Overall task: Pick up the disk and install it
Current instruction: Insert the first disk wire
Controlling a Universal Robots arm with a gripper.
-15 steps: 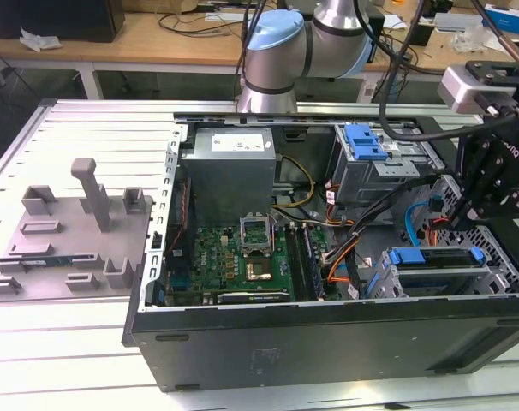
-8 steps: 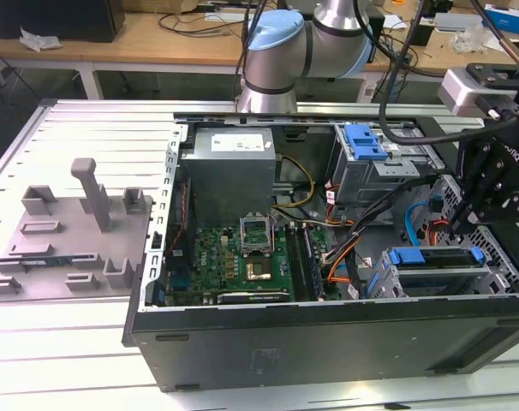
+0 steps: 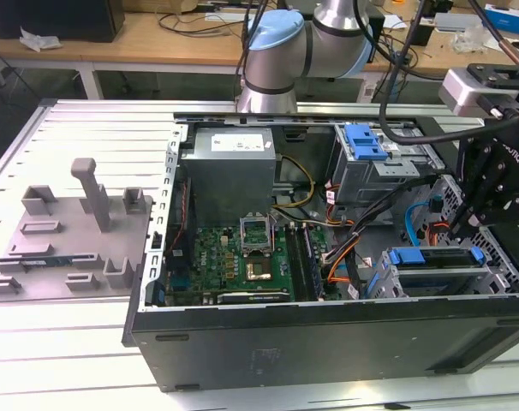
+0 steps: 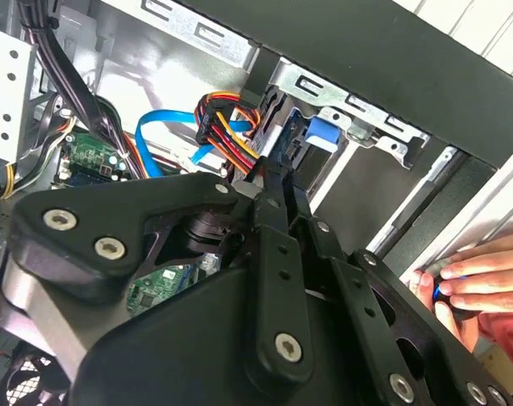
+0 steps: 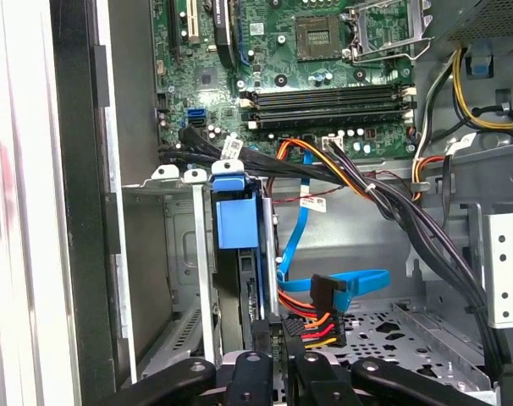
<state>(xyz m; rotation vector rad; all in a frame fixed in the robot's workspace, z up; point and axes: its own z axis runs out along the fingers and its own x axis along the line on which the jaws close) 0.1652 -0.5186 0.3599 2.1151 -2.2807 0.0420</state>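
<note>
The disk lies in the lower drive bay at the exterior view's right end of the open computer case, its blue carrier bracket along the top. In both wrist views it stands edge-on in the metal bay, with the blue carrier at its far end. My gripper hangs just above the disk's end at the exterior view's right. It looks nearly shut, with something thin between the tips. The tips sit at the disk's near end beside a cable plug. Contact with the disk cannot be made out.
Orange, red and yellow power cables and a blue data cable crowd the gripper's tips. A person's hand is beside the case. A grey power-supply box, motherboard and upper cage with blue latch fill the case.
</note>
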